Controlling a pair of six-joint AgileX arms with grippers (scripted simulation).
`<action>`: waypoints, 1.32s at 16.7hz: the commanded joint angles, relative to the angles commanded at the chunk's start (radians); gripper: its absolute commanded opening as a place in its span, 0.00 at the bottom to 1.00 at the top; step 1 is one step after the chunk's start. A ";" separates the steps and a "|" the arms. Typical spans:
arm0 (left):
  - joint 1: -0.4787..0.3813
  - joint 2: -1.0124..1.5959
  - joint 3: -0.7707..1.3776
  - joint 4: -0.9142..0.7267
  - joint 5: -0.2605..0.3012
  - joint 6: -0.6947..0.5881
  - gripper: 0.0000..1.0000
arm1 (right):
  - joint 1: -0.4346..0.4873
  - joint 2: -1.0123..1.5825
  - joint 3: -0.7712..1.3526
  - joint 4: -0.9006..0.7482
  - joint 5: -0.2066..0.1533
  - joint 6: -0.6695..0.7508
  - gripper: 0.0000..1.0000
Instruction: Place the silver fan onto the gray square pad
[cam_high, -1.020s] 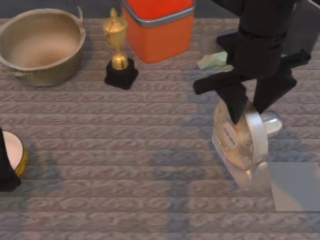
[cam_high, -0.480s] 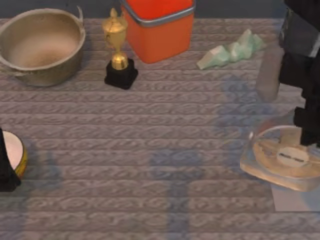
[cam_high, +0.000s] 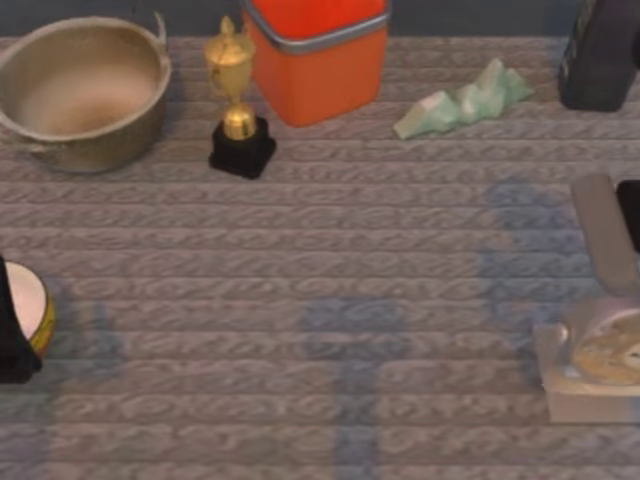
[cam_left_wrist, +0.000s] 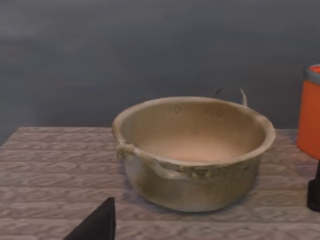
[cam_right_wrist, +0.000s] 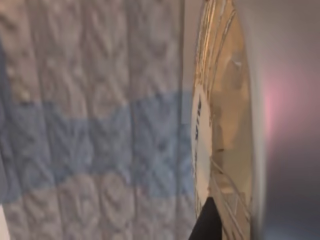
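Holding the silver fan (cam_high: 610, 350) over the gray square pad (cam_high: 590, 405) for placement, the right gripper (cam_right_wrist: 212, 220) apparently pinches its ring.

Your right arm (cam_high: 600, 60) low at table's far right edge, mostly out of frame; gripper apparently holding the fan's ring. Your left arm (cam_high: 12, 340) parked low at left edge, one dark fingertip (cam_left_wrist: 95, 225) showing on its wrist camera.
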 joint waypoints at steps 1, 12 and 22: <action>0.000 0.000 0.000 0.000 0.000 0.000 1.00 | -0.002 -0.003 -0.006 0.003 0.003 -0.008 0.00; 0.000 0.000 0.000 0.000 0.000 0.000 1.00 | -0.007 0.011 -0.129 0.140 0.003 -0.013 0.00; 0.000 0.000 0.000 0.000 0.000 0.000 1.00 | -0.007 0.011 -0.130 0.142 0.003 -0.013 0.53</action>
